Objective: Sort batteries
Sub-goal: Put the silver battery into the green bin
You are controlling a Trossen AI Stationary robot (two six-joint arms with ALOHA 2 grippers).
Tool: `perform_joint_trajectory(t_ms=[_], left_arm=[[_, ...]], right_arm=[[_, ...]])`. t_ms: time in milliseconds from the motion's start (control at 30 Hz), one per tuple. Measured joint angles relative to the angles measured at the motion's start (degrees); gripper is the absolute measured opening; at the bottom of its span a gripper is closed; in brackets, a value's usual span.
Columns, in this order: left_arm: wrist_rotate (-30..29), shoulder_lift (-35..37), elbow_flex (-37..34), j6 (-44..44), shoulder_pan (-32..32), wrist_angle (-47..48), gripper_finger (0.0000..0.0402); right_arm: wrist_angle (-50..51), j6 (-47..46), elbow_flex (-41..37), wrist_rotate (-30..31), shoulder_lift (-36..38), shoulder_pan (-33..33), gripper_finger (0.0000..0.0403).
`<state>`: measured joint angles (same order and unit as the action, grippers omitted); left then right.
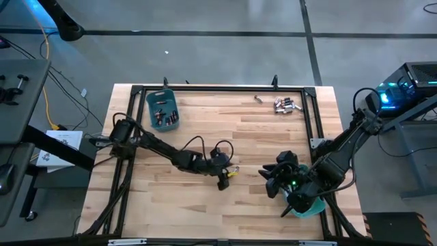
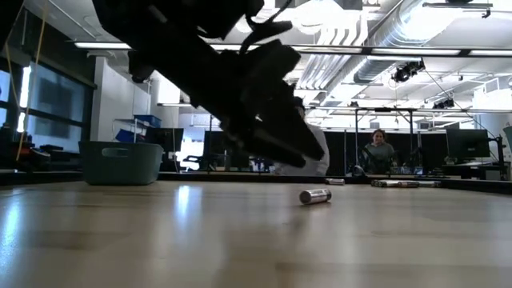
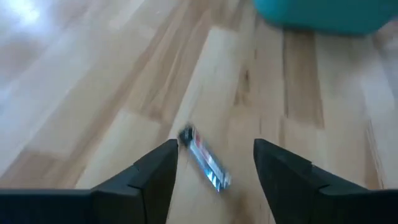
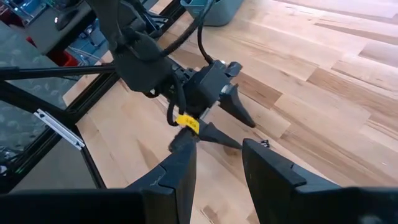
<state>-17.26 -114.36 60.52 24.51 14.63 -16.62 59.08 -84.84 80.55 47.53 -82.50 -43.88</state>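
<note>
The left gripper (image 3: 214,163) is hovering low over the middle of the wooden table (image 1: 205,205), its two dark fingers (image 3: 155,171) standing apart with a single battery (image 3: 205,160) lying loose on the boards between them, gripped by neither. In the low view, that battery (image 2: 315,195) is resting on its side just beyond the arm. More batteries (image 1: 287,105) are lying in a small cluster near the table's far right corner, and others are sitting inside the teal bin (image 1: 164,109) at the far left. The right gripper (image 4: 217,163) is waiting near the front right edge, fingers parted and holding nothing, above a second teal bin (image 1: 311,208).
</note>
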Motion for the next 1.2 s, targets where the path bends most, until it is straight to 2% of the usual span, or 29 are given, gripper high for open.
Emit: perform_joint_trajectory(t_ms=[200, 367, 567, 700, 833, 900, 1000, 1200], left_arm=[[-5.6, -4.3, 3.8, -4.0, 0.2, 4.4, 0.0203], [-2.3, -7.6, 7.4, -4.2, -0.4, 6.6, 0.0193], [-1.8, -9.4, 10.2, -3.7, -0.4, 9.6, 0.0169], [-0.5, -9.2, 10.5, -3.1, -0.8, 14.0, 0.0131], [4.9, -8.7, 10.6, -0.3, -1.6, 17.2, 0.0064], [8.7, -7.5, 10.5, 1.4, -2.0, 18.3, 0.0031], [11.4, -4.8, 10.1, 2.3, -2.0, 19.7, 0.0031], [14.5, 6.7, 10.1, -1.0, -2.8, 18.8, 0.0031]], right_arm=[[-1.1, -0.1, 0.0, 0.0, 0.0, 0.0, 0.0124], [-2.4, -0.1, 0.0, -0.1, 0.1, 0.0, 0.0124], [-3.0, -0.1, 0.0, -0.2, 0.1, 0.0, 0.0124], [-3.1, 0.0, 0.0, -0.2, 0.1, 0.0, 0.0124], [-3.3, 1.7, 0.0, 3.5, -0.7, -0.5, 0.0124], [-3.5, 3.6, -0.1, 6.8, -2.0, -1.1, 0.0124], [-5.5, 3.8, -1.8, 7.8, -3.3, -1.6, 0.0124], [-25.1, 6.2, -11.9, 7.6, -3.3, -3.4, 0.0124]])
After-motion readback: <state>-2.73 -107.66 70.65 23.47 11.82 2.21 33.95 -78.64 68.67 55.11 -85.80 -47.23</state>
